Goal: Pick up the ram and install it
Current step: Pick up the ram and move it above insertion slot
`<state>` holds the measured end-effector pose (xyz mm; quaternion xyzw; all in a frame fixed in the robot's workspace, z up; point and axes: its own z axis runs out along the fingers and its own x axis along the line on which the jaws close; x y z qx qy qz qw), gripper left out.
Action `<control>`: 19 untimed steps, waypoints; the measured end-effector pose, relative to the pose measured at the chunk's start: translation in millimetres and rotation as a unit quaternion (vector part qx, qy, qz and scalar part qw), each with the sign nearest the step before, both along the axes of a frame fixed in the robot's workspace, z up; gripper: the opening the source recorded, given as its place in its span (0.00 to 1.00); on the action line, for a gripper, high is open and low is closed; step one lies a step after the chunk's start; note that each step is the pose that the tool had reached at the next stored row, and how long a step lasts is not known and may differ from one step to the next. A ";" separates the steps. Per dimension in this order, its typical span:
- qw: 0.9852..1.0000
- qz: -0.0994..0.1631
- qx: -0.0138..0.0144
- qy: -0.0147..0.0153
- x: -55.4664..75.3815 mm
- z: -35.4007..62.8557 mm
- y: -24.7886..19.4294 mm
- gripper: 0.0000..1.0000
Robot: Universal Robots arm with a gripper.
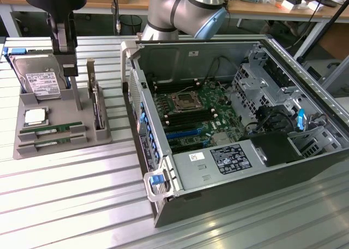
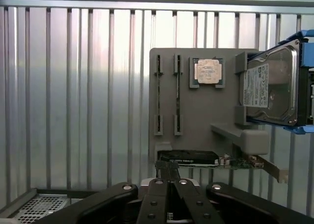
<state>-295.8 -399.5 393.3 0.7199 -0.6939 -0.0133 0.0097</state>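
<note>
1. The gripper (image 1: 68, 63) hangs over the back of the gray parts tray (image 1: 22, 150). In the wrist view its fingers (image 2: 163, 171) are pressed together with nothing between them.
2. The ram (image 1: 52, 128) stands on edge in its slot at the tray's front, at about 7 o'clock from the gripper in the exterior view. A second ram stick (image 1: 52, 140) stands parallel, just beside it at 6 o'clock.
3. A processor chip (image 1: 35, 117) sits at 11 o'clock from the ram. A hard drive (image 1: 39, 77) stands tilted at 9 o'clock from the gripper, and an expansion card (image 1: 97, 104) stands on edge at 4 o'clock.
4. The open computer case (image 1: 229, 202) lies at 3 o'clock from the tray, well apart from the ram, with its motherboard (image 1: 202, 104) exposed.
5. Tray and case rest on a ribbed metal table (image 1: 71, 205).
</note>
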 end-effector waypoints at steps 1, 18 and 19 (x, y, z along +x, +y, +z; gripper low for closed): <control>1.000 0.004 0.000 0.000 0.0 0.0 0.0 0.11; 1.000 0.024 0.000 0.000 0.0 -0.1 0.0 0.30; 1.000 0.024 0.000 0.000 0.1 -0.6 0.1 0.30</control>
